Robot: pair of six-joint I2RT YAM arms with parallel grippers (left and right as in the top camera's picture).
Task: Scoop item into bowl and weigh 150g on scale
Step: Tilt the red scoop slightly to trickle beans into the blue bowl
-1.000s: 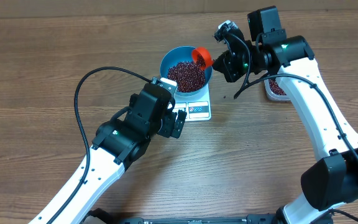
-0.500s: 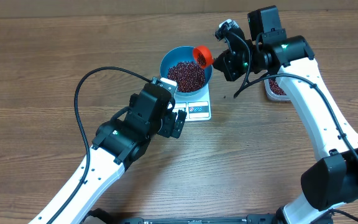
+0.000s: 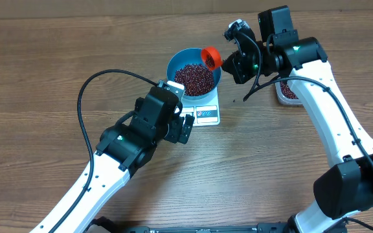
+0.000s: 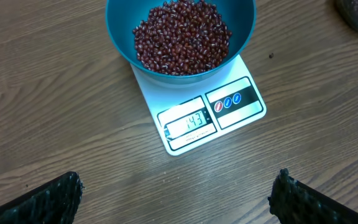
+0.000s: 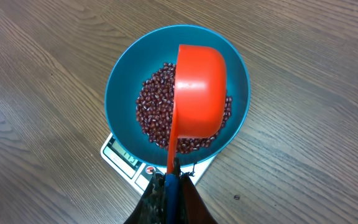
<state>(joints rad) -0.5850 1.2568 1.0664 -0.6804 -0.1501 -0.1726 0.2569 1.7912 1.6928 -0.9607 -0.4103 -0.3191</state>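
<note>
At the same height now, the orange scoop (image 5: 199, 90) pinched in the right claw (image 5: 168, 180) hangs upended over beans (image 4: 182, 34) in the bowl (image 5: 120, 87) on the scale (image 4: 241, 99), seemingly emptied; left claw (image 3: 184, 127) spread nearby.

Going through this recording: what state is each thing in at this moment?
bowl: on the scale, holding beans.
beans: heaped in the bowl.
scale: switched on, display reads 143.
scoop: tilted over the bowl.
right gripper: shut on the scoop's handle.
left gripper: open, empty, in front of the scale.
tub: holds beans, partly hidden.
</note>
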